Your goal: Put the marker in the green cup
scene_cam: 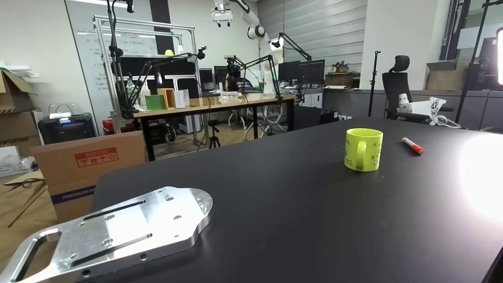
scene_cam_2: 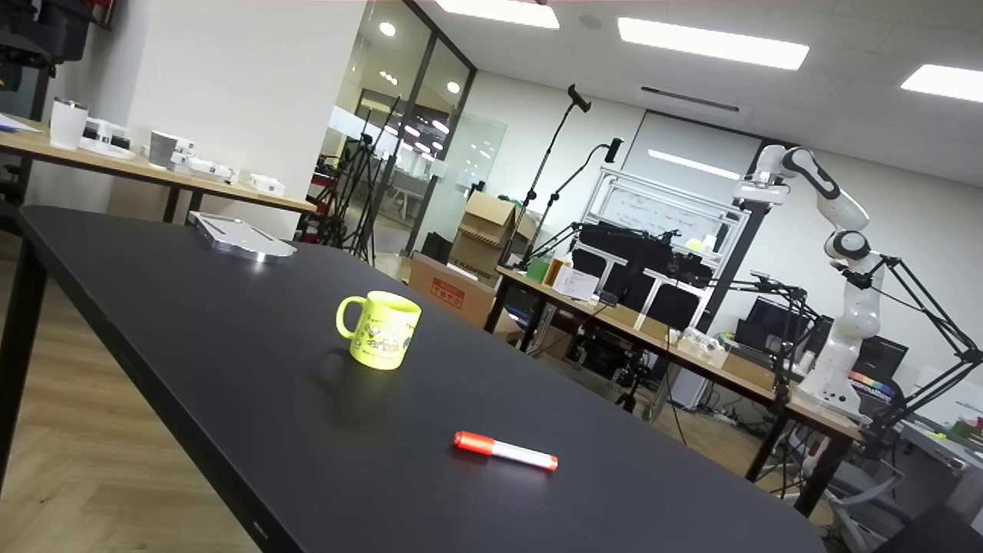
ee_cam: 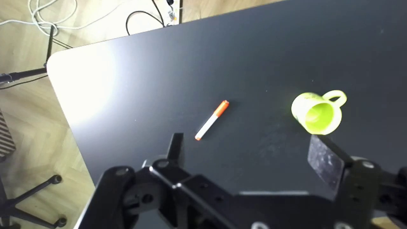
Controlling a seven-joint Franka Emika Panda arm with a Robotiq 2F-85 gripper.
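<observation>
The marker has a red cap, a white barrel and a red end. It lies flat on the black table in both exterior views (scene_cam: 412, 145) (scene_cam_2: 505, 451) and in the wrist view (ee_cam: 211, 121). The yellow-green cup, a mug with a handle and printed markings, stands upright beside it in both exterior views (scene_cam: 369, 151) (scene_cam_2: 386, 332). In the wrist view the cup (ee_cam: 319, 117) is right of the marker, its open mouth visible. My gripper (ee_cam: 246, 136) is open and empty above the table, its fingers wide apart. The gripper does not show in the exterior views.
A silver metal plate with slots lies at an end of the black table in both exterior views (scene_cam: 141, 228) (scene_cam_2: 242, 238). The table's edge and rounded corner show in the wrist view (ee_cam: 60, 60). A cardboard box (scene_cam: 125, 157) stands on the floor beyond the table.
</observation>
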